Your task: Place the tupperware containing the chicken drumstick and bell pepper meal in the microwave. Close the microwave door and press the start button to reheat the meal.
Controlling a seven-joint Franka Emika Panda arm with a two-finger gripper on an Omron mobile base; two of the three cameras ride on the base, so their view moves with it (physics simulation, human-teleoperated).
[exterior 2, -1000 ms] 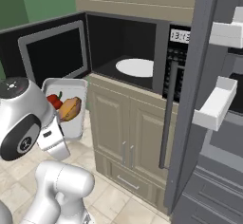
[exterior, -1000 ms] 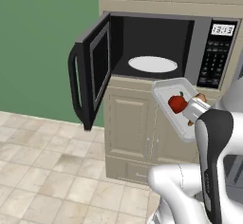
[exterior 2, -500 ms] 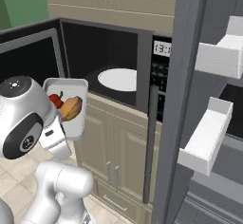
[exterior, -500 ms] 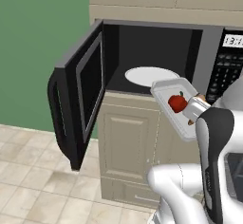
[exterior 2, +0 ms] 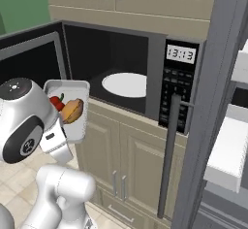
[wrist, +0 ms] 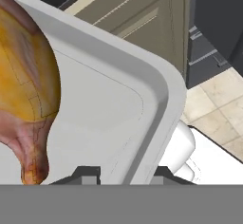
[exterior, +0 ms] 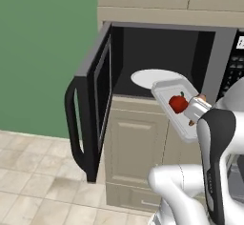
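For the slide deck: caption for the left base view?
Gripper holds tupperware before the open microwave.

The arm [exterior: 217,157] is built of glossy white rounded shells, with a dark charcoal band running along one link and a curved white elbow segment below it. In the right base view a large white domed joint [exterior 2: 22,119] carries a dark grey side panel with a round cap, and a white block with small dark markings sits beside it.

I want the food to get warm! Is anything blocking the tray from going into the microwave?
Nothing visible does. The door hangs wide open, and the tray is held up in front of the microwave, where the turntable lies bare.
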